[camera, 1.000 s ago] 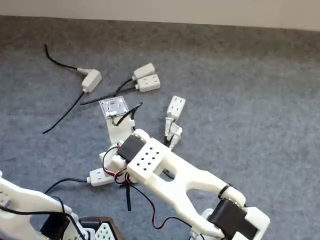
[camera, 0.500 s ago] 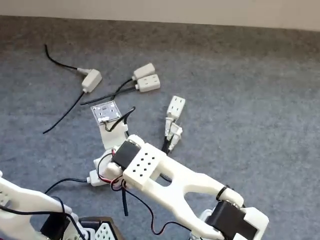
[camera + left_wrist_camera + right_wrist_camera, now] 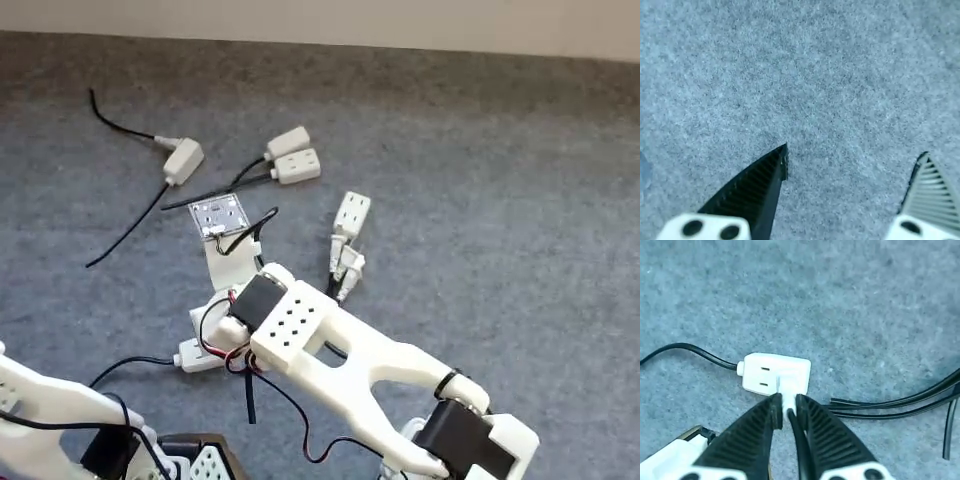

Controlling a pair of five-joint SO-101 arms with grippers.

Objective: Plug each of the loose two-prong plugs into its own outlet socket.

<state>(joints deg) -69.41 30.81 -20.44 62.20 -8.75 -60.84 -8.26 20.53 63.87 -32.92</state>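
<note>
- Right gripper (image 3: pixel 788 401): I see its fingers drawn nearly together, clamped on a white plug (image 3: pixel 790 387) whose black cord (image 3: pixel 799 445) runs back between them.
- That plug sits against the edge of a white socket block (image 3: pixel 771 371), beside two free slots. I can't tell how far its prongs are in.
- From the high view, the same socket block (image 3: pixel 200 353) lies on the grey carpet (image 3: pixel 500 200) under the right arm (image 3: pixel 350 360).
- Left gripper (image 3: pixel 854 151): fingers spread wide apart, holding nothing, over bare carpet.
- Farther up the carpet I see an angled plug (image 3: pixel 183 160) against the end of a white socket block.
- Near it, a second plug (image 3: pixel 288 142) lies just beside a second socket (image 3: pixel 297 167).
- A third socket (image 3: pixel 352 212) lies near the arm, with a small white connector (image 3: pixel 347 262) close to its lower end.
</note>
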